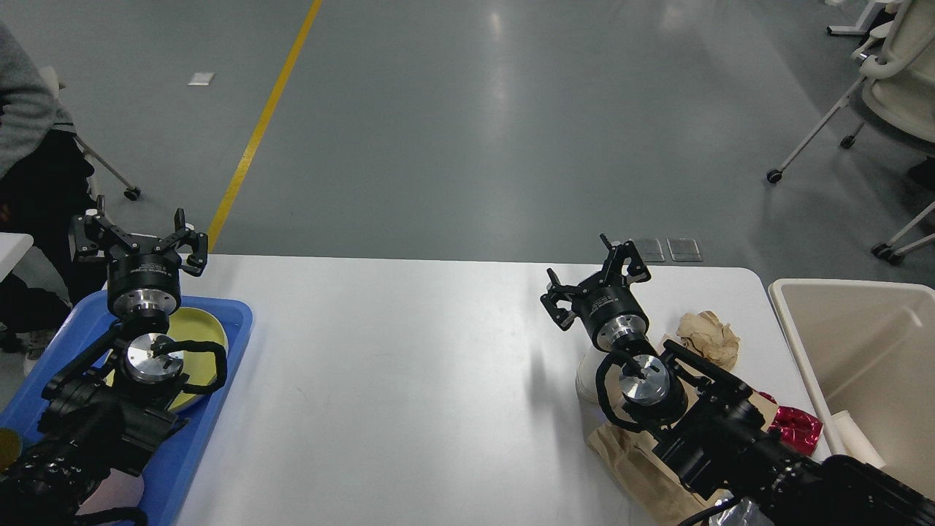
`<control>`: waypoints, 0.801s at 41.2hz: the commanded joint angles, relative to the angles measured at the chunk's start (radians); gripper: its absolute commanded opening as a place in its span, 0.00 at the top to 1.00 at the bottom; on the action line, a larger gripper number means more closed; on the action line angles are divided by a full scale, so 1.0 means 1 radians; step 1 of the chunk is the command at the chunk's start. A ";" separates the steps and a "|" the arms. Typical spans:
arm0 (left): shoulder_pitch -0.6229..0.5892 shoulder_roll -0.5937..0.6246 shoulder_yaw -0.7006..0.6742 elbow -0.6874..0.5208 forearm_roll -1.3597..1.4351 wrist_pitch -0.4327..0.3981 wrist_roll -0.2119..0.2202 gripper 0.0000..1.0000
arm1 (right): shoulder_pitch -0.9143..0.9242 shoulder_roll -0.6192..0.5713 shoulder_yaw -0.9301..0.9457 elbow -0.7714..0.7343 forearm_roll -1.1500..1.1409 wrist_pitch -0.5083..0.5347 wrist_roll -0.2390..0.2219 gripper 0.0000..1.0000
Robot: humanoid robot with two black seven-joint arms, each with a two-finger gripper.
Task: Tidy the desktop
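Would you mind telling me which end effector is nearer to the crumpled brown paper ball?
The right end effector is nearer, just left of the crumpled brown paper ball. The left end effector is across the desktop, above the blue tray.

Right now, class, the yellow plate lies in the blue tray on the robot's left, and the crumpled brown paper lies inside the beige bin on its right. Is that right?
Not quite. In the head view the crumpled brown paper lies on the desktop, beside the beige bin, not inside it. The yellow plate does lie in the blue tray on the left.
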 commanded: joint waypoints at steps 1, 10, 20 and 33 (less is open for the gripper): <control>-0.045 0.009 0.051 0.112 0.059 -0.112 0.052 0.01 | 0.000 0.000 0.000 -0.001 0.000 0.000 0.000 0.00; -0.073 0.009 0.154 0.168 0.137 -0.149 0.051 0.01 | 0.000 0.000 0.000 -0.002 0.000 0.000 0.000 0.00; -0.074 0.015 0.312 0.172 0.185 -0.147 0.026 0.01 | 0.002 0.000 0.000 -0.001 0.000 0.000 0.000 0.00; -0.091 0.052 0.382 0.172 0.315 -0.155 -0.038 0.01 | 0.000 0.000 0.000 0.000 0.000 0.000 0.000 0.00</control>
